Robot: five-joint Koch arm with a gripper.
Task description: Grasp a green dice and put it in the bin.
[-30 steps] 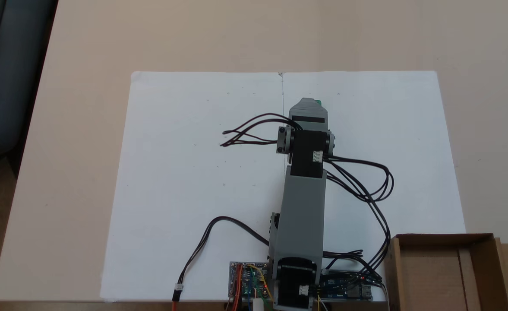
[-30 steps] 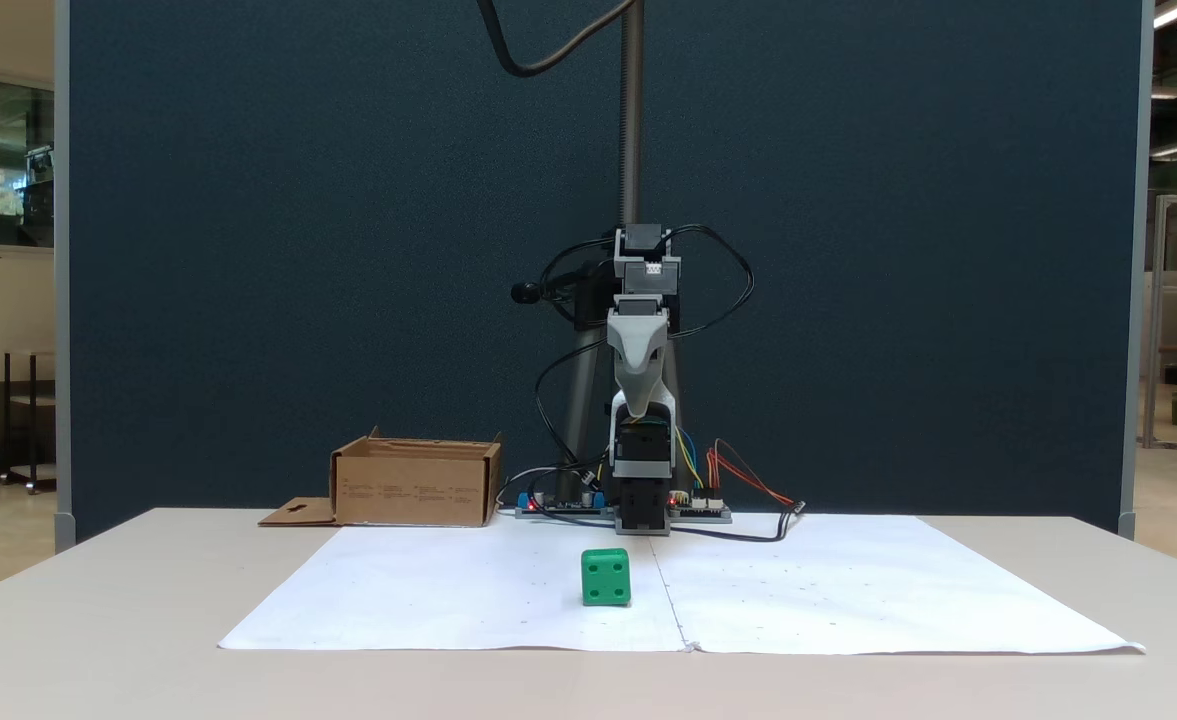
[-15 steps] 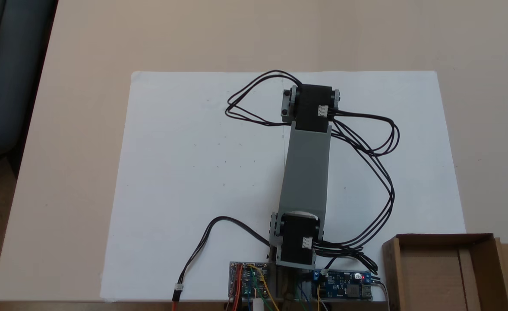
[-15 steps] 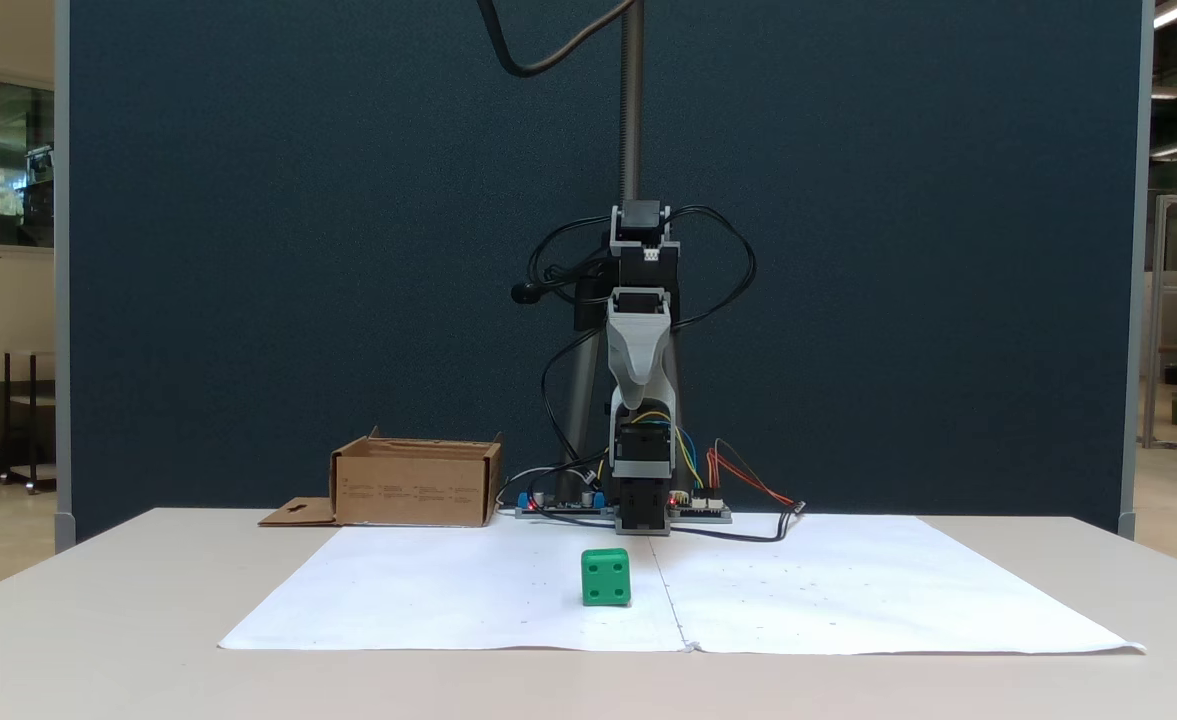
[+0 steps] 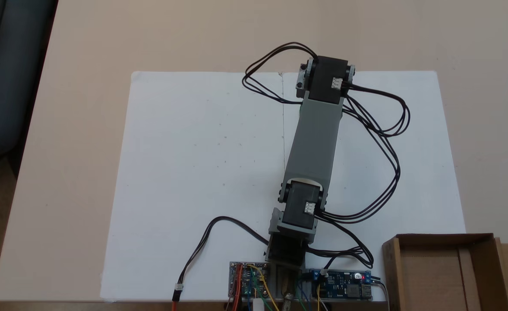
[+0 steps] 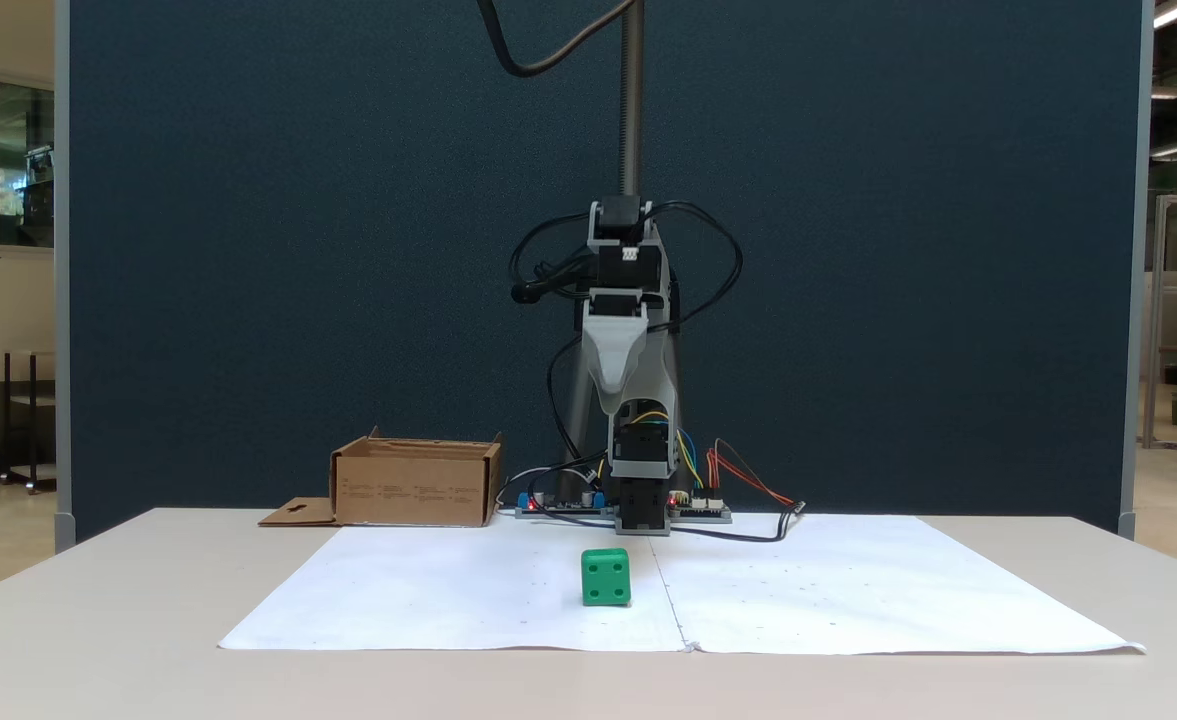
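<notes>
A beige table carries white paper. The green dice sits on the paper. The bin rests left of the paper's far edge in that view.

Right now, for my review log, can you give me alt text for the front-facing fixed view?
A green dice sits on white paper at the middle of a table, with the Koch arm's gripper raised well above and behind it, pointing down. A brown cardboard box stands apart at the left, before a dark blue partition.
</notes>
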